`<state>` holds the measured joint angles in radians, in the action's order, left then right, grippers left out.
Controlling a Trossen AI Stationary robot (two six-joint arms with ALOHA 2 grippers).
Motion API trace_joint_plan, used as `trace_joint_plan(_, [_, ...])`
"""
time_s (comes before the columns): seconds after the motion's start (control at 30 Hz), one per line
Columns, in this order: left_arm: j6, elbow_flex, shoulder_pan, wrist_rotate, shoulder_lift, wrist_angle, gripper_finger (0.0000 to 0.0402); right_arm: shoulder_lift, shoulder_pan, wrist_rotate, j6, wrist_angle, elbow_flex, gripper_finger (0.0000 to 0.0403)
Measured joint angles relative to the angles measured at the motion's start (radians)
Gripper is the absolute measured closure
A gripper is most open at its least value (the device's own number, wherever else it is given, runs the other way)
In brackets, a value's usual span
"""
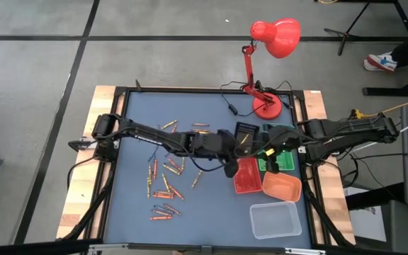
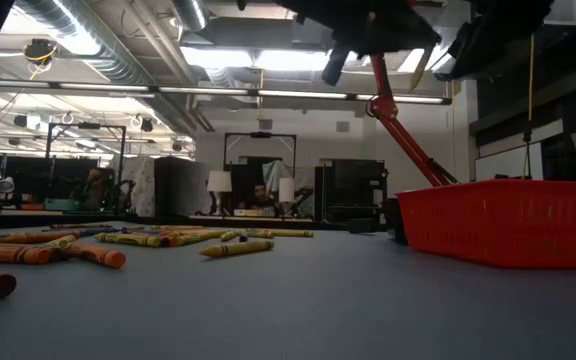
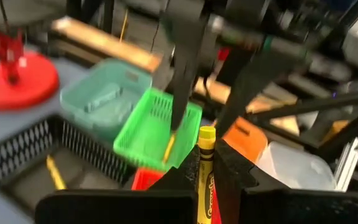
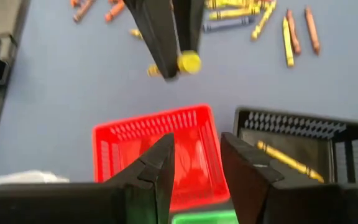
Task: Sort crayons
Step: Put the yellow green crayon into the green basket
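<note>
Sorting crayons: just begun

Many crayons (image 1: pixel 163 185) lie loose on the tabletop's left half. The left gripper (image 3: pixel 205 180) clenches a yellow crayon (image 3: pixel 205 171) above the trays; the black tray (image 4: pixel 303 146) holds one yellow. The right gripper (image 4: pixel 196 163) hangs released over the red tray (image 4: pixel 160 143).

Mid-frame in the high view, a matte slate-blue tabletop (image 1: pixel 133 212) carries thin wax crayons (image 1: pixel 163 185), mostly orange and red, some yellow. At right sit a red lattice-walled plastic tray (image 1: pixel 247 177), a green mesh tray (image 1: pixel 278 163), a black perforated tray (image 1: pixel 246 132), an orange tray (image 1: pixel 282 187) and a clear one (image 1: pixel 275 219). A glossy red desk lamp (image 1: pixel 276 35) stands at upper right. The dark left gripper (image 3: pixel 205 180) pinches a yellow paper-wrapped crayon (image 3: pixel 205 155).
</note>
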<state>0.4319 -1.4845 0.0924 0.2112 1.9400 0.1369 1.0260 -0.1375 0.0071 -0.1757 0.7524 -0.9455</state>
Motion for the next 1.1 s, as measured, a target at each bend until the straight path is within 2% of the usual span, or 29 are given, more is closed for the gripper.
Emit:
trace_joint_plan(0.27, [-0.097, 0.000, -0.001, 0.017, 0.000, 0.149, 0.0389, 0.000, 0.000, 0.000, -0.001, -0.100, 0.000, 0.0274])
trace_joint_plan(0.47, [-0.136, 0.000, 0.000, 0.038, 0.000, 0.199, 0.0389, 0.000, 0.000, 0.000, -0.001, -0.165, 0.000, 0.0274])
trace_joint_plan(0.8, [-0.156, 0.000, -0.001, 0.042, 0.000, 0.217, 0.0389, 0.000, 0.000, -0.052, -0.002, -0.181, 0.000, 0.0274])
trace_joint_plan(1.1, [-0.156, 0.000, -0.001, 0.042, 0.000, 0.217, 0.0389, 0.000, 0.000, -0.037, -0.002, -0.241, 0.000, 0.0277])
